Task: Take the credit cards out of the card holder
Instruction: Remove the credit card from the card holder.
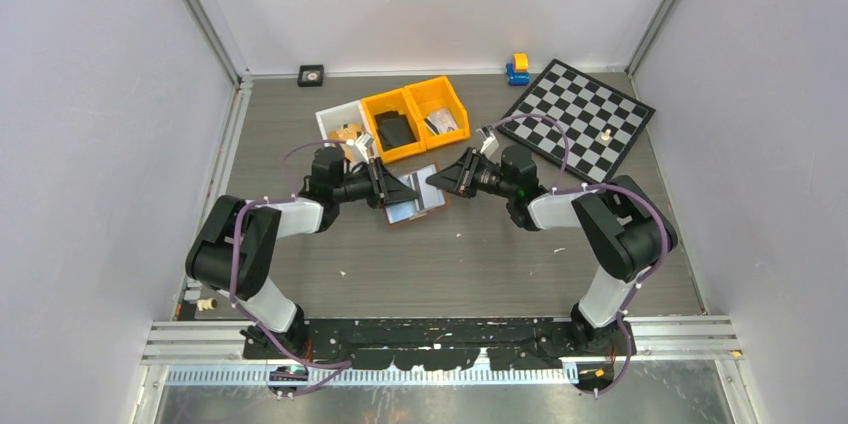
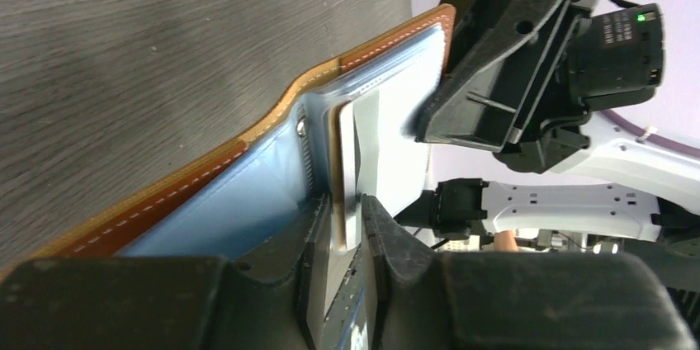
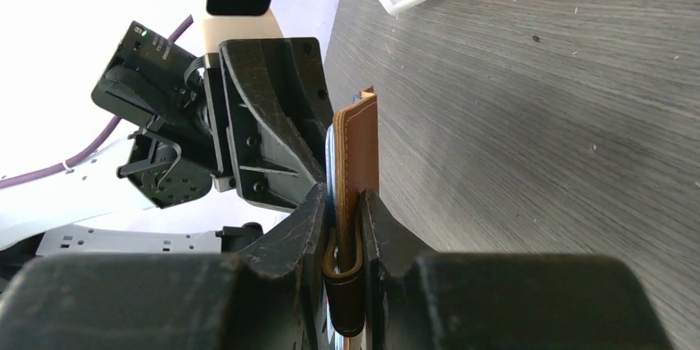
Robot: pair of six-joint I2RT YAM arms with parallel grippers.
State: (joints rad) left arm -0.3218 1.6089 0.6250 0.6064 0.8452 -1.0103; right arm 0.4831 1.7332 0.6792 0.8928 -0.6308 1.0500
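The reddish-brown card holder [image 1: 415,196] lies open at mid-table, held up between both arms, its pale blue inside showing [image 2: 206,201]. In the left wrist view a whitish credit card [image 2: 365,139] sticks out of its clear pocket, and my left gripper [image 2: 347,216] is closing on the card's near edge. My right gripper [image 3: 340,211] is shut on the holder's folded leather edge [image 3: 357,139]. From above, the left gripper [image 1: 393,187] and the right gripper [image 1: 442,179] face each other across the holder. Other cards are hidden inside.
Two yellow bins [image 1: 415,112] and a white bin [image 1: 338,122] stand just behind the holder; one yellow bin holds a black wallet-like object [image 1: 393,129]. A chessboard [image 1: 580,116] lies back right, with a small yellow-and-blue toy [image 1: 517,68] beyond it.
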